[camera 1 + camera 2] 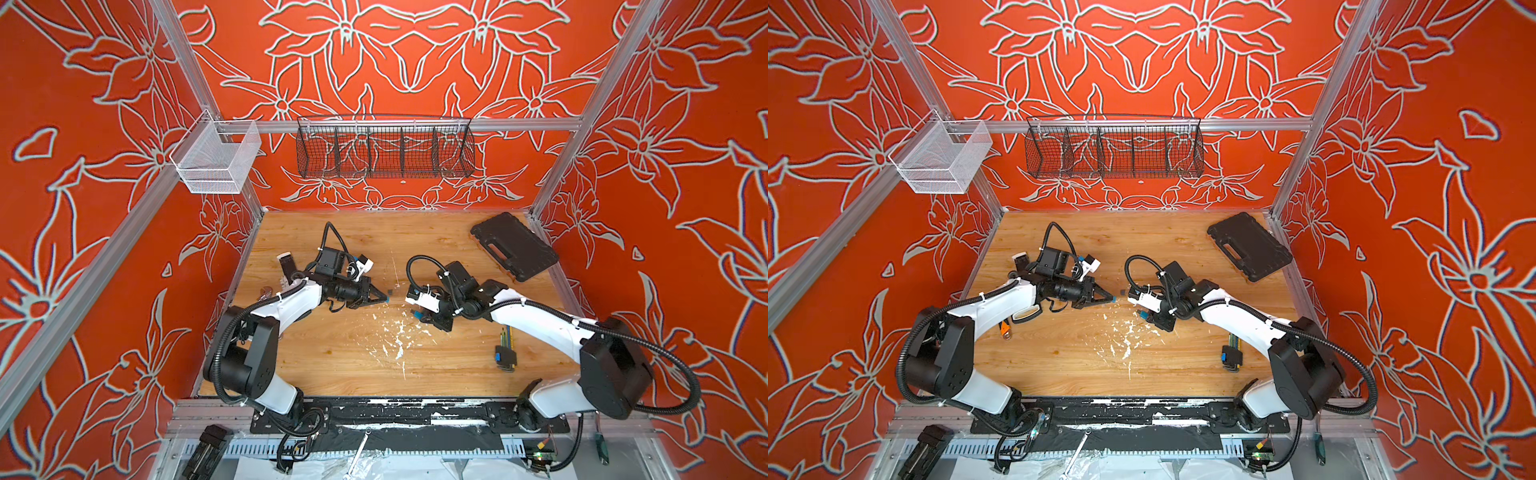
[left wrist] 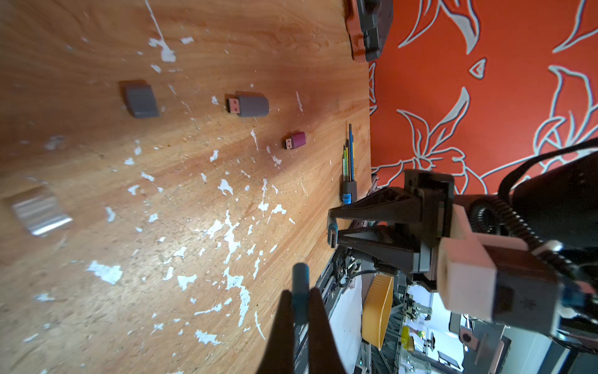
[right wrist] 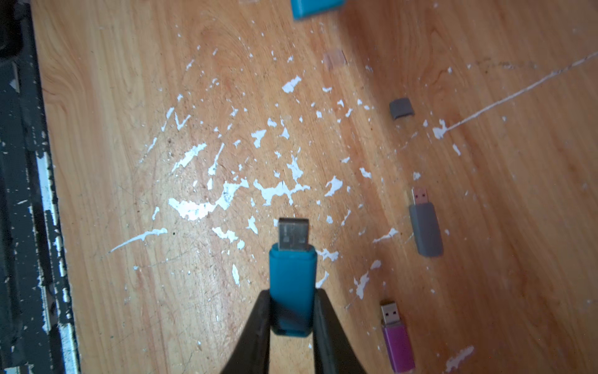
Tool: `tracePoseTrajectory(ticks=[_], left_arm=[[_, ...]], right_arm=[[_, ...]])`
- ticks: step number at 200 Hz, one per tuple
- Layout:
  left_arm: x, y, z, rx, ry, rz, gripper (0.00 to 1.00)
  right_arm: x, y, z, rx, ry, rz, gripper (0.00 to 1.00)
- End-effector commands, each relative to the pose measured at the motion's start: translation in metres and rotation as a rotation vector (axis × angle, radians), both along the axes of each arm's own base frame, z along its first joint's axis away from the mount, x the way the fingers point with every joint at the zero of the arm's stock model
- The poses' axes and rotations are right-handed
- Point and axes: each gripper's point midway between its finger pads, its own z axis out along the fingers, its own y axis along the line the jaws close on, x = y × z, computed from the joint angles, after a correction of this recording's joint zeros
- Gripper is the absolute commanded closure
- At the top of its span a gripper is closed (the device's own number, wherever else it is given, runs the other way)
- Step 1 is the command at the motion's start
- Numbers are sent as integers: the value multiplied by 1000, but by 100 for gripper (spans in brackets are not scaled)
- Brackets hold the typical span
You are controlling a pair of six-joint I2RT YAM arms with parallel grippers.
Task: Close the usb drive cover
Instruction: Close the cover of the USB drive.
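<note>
The paint-flecked wooden bench [image 1: 332,365] carries a black plastic case [image 1: 515,247] at its far right corner. Near the bench's middle the two arms face each other. The right gripper [image 3: 291,298] pinches a teal USB drive [image 3: 292,285] by its rear half, off the bench surface. The drive is a rounded rectangular plastic body, and its silver connector [image 3: 293,234] sticks out bare in front. The left gripper [image 2: 300,296] is pressed onto a small teal cap [image 2: 300,281], held a short gap away from the drive and not on it. A set of hex keys [image 1: 505,353] lies near the right arm. On the bench also lie a grey USB drive [image 3: 425,230] and a magenta USB drive [image 3: 398,346], both uncapped, and a loose grey cap [image 3: 401,108].
</note>
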Motion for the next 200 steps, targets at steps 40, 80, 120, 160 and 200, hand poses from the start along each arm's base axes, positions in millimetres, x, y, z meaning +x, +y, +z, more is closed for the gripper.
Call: tracePoseTrajectory(ticks=[40,80,120,160,200], left_arm=[[-10,-24,0,-58,36,-49,100],[-13,-28,-2,-71,57,-52,100],[-16,-28,1,-70,72,-52,100],[-12,-25,-1,-38,77,-27,100],[-7,-24,-1,-30,61,8,100]], right_arm=[[12,35,14,60,-99,90,79],[18,40,14,50,-137,71,79],[22,38,14,51,-173,54,79],[19,37,18,72,-190,55,79],[17,38,19,80,-181,58,79]])
